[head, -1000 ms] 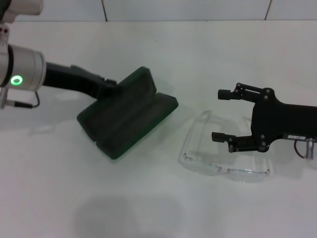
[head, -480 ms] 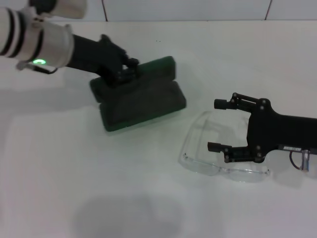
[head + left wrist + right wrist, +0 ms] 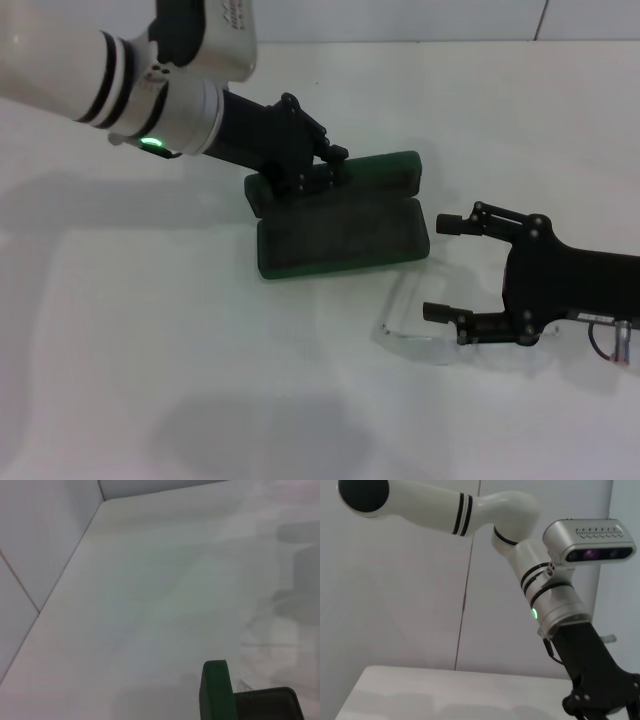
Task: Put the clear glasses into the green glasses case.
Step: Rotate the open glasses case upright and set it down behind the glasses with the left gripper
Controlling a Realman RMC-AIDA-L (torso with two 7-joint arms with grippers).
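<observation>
The left hand sits in the upper centre-left of the head view, closed on the raised lid edge of the case. The case lies open on the white surface, its long side roughly level across the frame, dark lining facing up. In the left wrist view only a green corner of the case shows at the lower edge.

The glasses rest on the surface just below and right of the case, apart from it. The right hand is at the right of the frame, fingers spread wide, one above and one below the glasses' near temple, gripping nothing.

Step in hand: positioning the case and approaching the glasses. The next move calls for the right hand to close on the frame, then lift and carry it up-left over the open case.
</observation>
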